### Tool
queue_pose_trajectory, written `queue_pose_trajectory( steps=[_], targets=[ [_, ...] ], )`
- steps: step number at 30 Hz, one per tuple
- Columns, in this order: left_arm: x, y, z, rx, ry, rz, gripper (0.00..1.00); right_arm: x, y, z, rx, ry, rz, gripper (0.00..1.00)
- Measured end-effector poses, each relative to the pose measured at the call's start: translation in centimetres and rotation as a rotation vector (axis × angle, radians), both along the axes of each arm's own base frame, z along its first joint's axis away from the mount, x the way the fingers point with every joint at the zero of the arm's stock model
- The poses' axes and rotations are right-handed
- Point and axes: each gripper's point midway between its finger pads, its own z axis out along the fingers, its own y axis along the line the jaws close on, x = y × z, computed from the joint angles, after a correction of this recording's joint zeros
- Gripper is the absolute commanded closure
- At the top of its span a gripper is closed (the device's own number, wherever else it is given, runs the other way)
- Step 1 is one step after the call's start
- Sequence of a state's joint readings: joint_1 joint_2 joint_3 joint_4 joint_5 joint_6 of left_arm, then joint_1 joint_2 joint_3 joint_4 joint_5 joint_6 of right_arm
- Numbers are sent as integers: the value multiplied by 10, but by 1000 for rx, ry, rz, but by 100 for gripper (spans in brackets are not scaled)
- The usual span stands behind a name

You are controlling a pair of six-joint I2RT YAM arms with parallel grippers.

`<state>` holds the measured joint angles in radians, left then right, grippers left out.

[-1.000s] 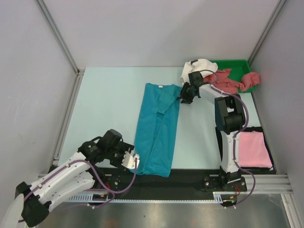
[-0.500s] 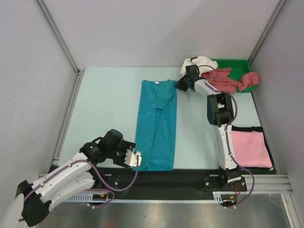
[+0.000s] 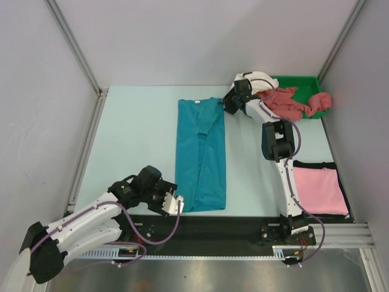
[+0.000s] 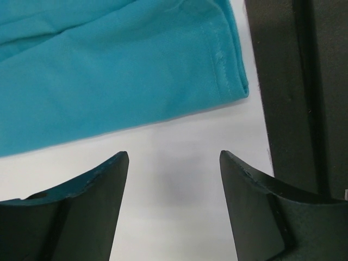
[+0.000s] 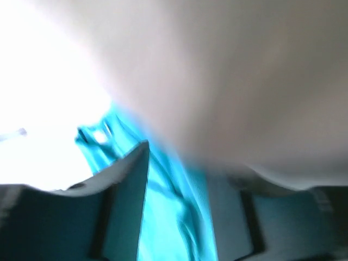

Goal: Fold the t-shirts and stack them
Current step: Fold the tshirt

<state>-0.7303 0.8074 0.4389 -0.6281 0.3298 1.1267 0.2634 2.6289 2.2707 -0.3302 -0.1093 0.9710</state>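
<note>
The teal shirt (image 3: pixel 200 155) lies flat in the middle of the tabletop (image 3: pixel 134 134), folded lengthwise into a long narrow strip. Its collar end points to the far wall and its hem sits close to the near edge.

The left claw (image 3: pixel 176 205) sits low over the tabletop just beside the shirt's near left corner. Its fingers (image 4: pixel 103 190) are spread wide with nothing between them but bare tabletop. The hem lies just past the fingertips, not touching them.

The right arm is stretched far out, and the right claw (image 3: pixel 228 104) is at the shirt's far right corner. Its wrist view is badly smeared: teal cloth shows between the dark fingers, but I cannot tell whether they are pinching it or only over it.

Behind that claw, a crumpled white shirt (image 3: pixel 260 81) is bunched at the left end of the green tray (image 3: pixel 301 79). The red shirts (image 3: pixel 284 103) are heaped in the tray and spill over its near rim. A pink shirt (image 3: pixel 320 190) lies folded flat at the near right, well apart from the teal one.
</note>
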Motion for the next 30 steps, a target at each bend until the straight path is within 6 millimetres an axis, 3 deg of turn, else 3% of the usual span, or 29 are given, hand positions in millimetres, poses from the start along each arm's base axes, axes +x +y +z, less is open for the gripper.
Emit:
queue_pose_trajectory(
  steps=[3,7,10,12,16,18,21,27,30],
  targets=[
    [-6,-8,-4,5,8,-52,25,-26,-9,3,-61,31,20,38],
    [-16,-21,-15,22,-1,-134,25,-70,-26,14,-108,82,44,36],
    [-28,-20,-27,45,4,-194,26,-97,-40,36,-138,82,64,36],
    [-28,-25,-24,32,-18,-218,29,-121,-48,55,-159,67,83,36],
    [-34,-28,-28,37,-11,-251,36,-191,-53,85,-185,49,164,38],
    [-33,-31,-29,35,-12,-260,39,-228,-48,89,-193,53,219,39],
    [-32,-34,-30,37,-22,-283,45,-295,-36,73,-211,118,333,40],
    [-36,-39,-31,47,-21,-321,49,-443,-9,17,-209,340,592,41],
    [-40,-42,-31,48,-12,-340,49,-492,-6,5,-202,424,655,41]
  ],
)
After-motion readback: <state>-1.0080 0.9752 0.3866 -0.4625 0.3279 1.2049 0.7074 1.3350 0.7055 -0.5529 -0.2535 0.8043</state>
